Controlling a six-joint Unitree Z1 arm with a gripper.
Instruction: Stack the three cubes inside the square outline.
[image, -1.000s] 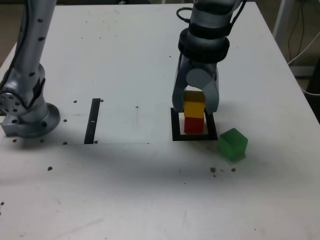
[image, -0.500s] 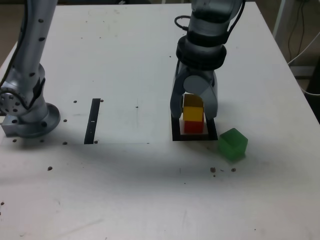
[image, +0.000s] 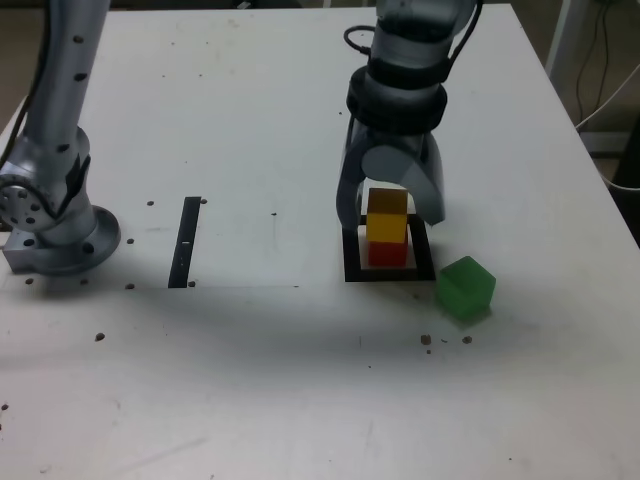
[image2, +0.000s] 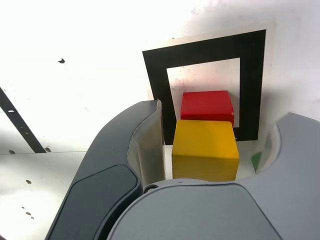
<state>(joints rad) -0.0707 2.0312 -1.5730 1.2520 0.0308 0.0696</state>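
Note:
The yellow cube (image: 387, 218) rests on the red cube (image: 387, 253) inside the black square outline (image: 352, 258). My gripper (image: 392, 216) hangs over this stack, open, one finger on each side of the yellow cube. In the wrist view a narrow gap shows between the yellow cube (image2: 206, 150) and the pale pad of one finger (image2: 147, 145), and a wider gap to the other finger (image2: 292, 150). The red cube (image2: 207, 106) sits within the outline (image2: 210, 47). The green cube (image: 466, 288) lies on the table outside the outline, at its corner on the exterior view's right.
A narrow black strip (image: 186, 240) lies on the table to the exterior view's left of the outline. The arm's grey base (image: 55, 225) stands at the far left. Small dark specks (image: 445, 340) dot the white table (image: 300, 380).
The jaws have spread apart and let go of the yellow cube, which stays on the red cube. The gripper has risen slightly.

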